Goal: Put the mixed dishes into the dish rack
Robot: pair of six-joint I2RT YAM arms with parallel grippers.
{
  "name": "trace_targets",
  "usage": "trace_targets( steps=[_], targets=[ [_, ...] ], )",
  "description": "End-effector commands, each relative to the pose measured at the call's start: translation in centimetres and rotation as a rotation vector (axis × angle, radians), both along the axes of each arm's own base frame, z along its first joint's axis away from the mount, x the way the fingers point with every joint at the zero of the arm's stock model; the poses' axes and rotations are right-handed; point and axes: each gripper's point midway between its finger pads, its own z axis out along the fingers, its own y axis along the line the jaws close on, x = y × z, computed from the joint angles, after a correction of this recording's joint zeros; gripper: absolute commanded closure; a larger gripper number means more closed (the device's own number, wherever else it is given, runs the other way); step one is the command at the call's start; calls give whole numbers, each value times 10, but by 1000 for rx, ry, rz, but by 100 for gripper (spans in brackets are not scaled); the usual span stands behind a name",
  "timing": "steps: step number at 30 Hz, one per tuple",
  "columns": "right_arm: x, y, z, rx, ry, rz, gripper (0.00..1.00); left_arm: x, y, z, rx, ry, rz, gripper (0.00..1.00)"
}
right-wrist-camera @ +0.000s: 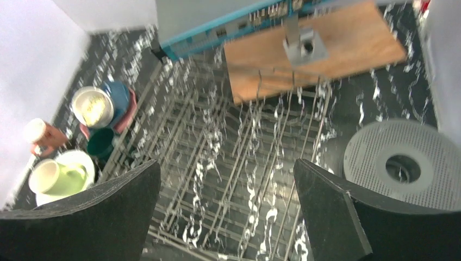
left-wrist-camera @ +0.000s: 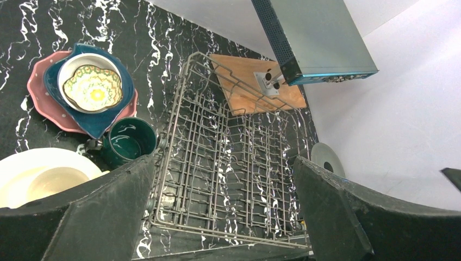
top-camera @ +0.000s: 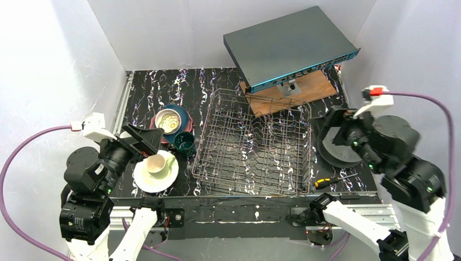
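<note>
Left of dish rack [top-camera: 253,144], mixed dishes [top-camera: 156,163] cluster beside our left gripper [top-camera: 145,140], jaws wide, empty; right gripper [top-camera: 338,129], also wide, well apart; we favour left arm.

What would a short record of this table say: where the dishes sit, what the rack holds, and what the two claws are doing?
Dish rack: centre, no dishes in it
Stack left of rack: white bowl on dark blue plate on pink plate
Dark teal mug: standing by the rack's left side
Light green mug: on the cream plate
Left gripper: open, holding nothing
Right gripper: open, holding nothing
Right of rack: grey disc, screwdriver
</note>
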Motion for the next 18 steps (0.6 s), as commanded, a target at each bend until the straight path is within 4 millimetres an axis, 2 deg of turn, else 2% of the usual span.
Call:
trace_targets(
  steps=[1,5,9,13,18],
  targets=[
    [-1,7,-35,-4,108,13,0,3,-4,-6,-8,13,-17,1],
    [-6,20,-48,-1,138,86,0,6,-6,-17,-5,46,-26,1],
    [-7,40,-82,-5,240,159,0,7,-5,-38,20,109,-26,1],
    [-6,57,-120,-36,383,207,0,8,-2,-71,45,222,-18,1],
    [-7,74,-150,-39,483,265,0,5,1,-118,72,411,-4,1]
  ],
)
